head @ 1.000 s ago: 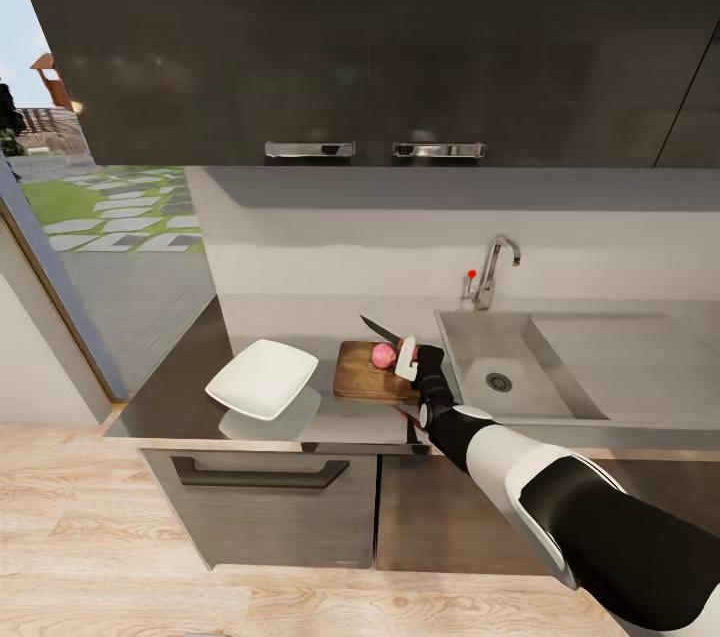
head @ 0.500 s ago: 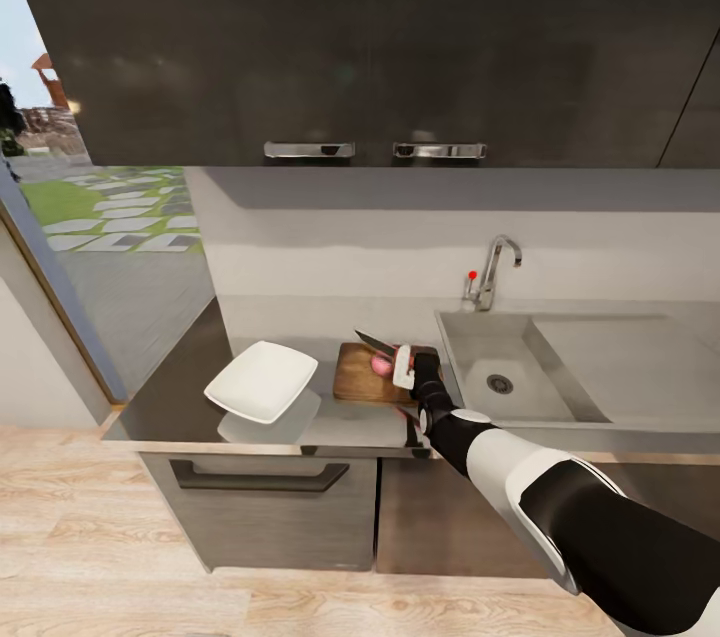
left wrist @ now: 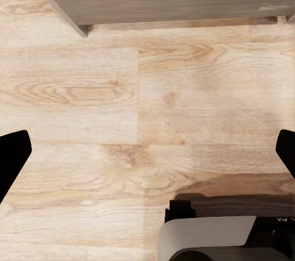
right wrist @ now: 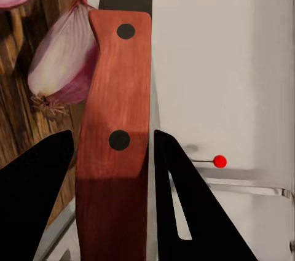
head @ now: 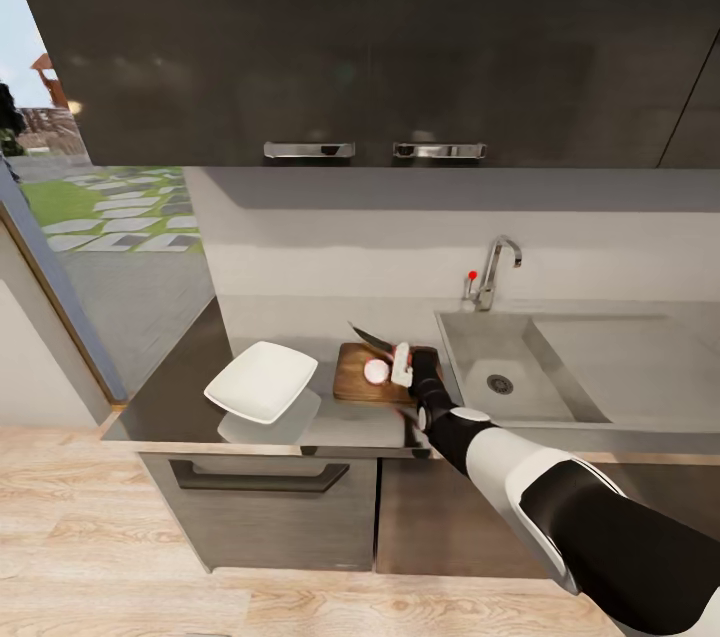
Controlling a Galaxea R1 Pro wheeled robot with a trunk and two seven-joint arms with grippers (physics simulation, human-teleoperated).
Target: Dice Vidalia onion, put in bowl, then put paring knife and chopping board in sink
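On the chopping board (head: 360, 379), paring knife (right wrist: 117, 138) meets halved onion (right wrist: 61, 67).

On the desk (head: 180, 397), the bowl (head: 262, 380) lies left of the chopping board (head: 352, 379), which bears the onion halves (head: 377, 372); the sink (head: 480, 357) lies right.

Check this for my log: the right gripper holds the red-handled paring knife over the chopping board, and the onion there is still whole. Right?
Not quite. The right gripper does hold the paring knife over the chopping board, but the onion is already cut: the right wrist view shows a half with its pale cut face, and another piece beside it.
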